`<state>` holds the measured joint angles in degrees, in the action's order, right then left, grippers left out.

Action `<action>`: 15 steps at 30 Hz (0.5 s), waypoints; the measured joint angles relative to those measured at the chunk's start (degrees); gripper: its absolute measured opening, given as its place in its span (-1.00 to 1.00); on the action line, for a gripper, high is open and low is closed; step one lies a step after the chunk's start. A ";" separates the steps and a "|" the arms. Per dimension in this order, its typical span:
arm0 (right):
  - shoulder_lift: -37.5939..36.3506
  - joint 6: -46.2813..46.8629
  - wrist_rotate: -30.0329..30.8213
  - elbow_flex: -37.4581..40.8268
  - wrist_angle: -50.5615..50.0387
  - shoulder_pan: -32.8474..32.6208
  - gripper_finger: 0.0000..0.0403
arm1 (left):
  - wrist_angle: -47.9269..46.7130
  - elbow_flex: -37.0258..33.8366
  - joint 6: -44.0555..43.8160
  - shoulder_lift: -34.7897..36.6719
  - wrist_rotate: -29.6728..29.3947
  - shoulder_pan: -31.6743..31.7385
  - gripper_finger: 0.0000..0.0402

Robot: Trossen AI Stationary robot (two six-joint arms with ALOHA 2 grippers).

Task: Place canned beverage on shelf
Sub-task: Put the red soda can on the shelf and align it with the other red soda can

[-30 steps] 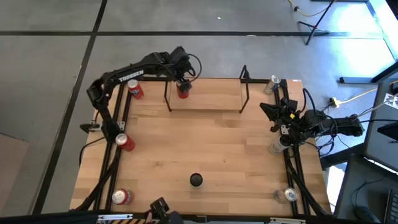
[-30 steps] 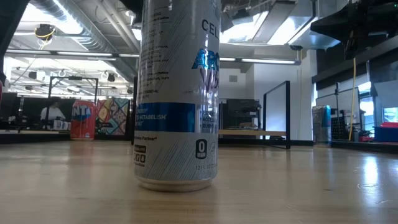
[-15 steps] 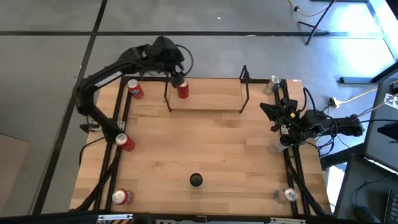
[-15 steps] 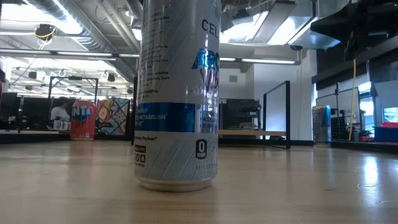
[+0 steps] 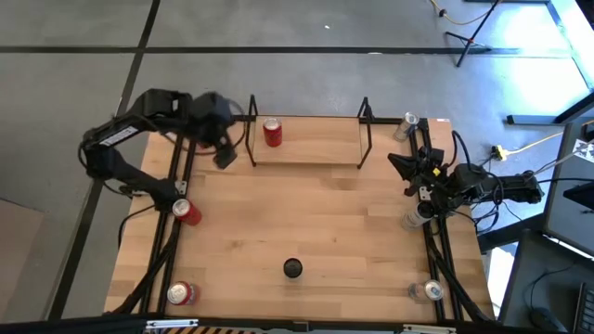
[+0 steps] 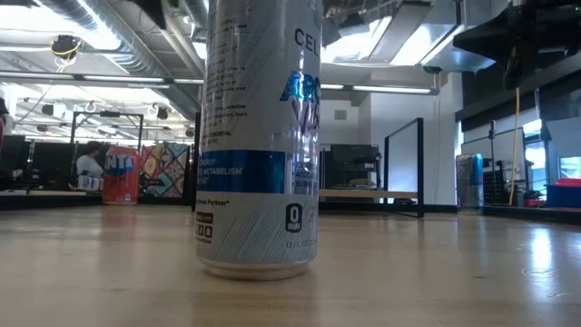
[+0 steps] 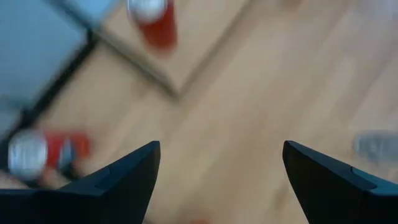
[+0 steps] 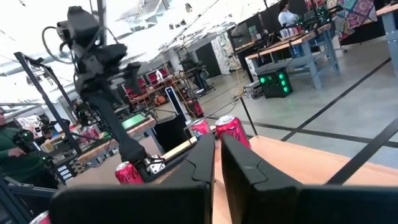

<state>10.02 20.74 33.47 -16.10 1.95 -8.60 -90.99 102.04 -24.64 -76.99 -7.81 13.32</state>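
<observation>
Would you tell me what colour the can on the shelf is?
Red can, silver top; clearest in the high view.

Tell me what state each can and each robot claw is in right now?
Red can: upright on the shelf, released.
Left gripper: open, empty, beside the shelf.
Right gripper: shut, empty, at the table's right edge.
Blue-and-white can: upright on the table.

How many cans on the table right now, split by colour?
Red cans: 4, one standing on the shelf at, three on the table's left edge at and.
Silver cans: 4, at and one mid-table at.
Total: 8
</observation>
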 joint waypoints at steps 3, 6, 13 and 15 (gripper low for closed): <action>0.00 -0.01 -0.36 0.00 -1.80 -0.01 -0.91 | 2.08 -3.49 -5.15 2.83 2.15 -3.20 0.62; -0.01 0.03 -2.18 0.00 -3.62 0.00 -0.91 | 0.88 -7.16 -6.78 4.98 1.56 -5.73 0.62; -0.02 0.19 -6.10 0.02 -3.92 -0.02 -0.91 | 0.84 -20.28 -5.43 12.70 6.12 -10.31 0.59; -0.04 0.19 -6.10 0.02 -3.91 -0.02 -0.91 | 0.92 -23.43 -5.69 14.68 7.44 -11.89 0.59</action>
<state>9.98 20.93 27.38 -16.08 -1.96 -8.62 -90.08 78.61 -30.33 -62.32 -0.37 1.43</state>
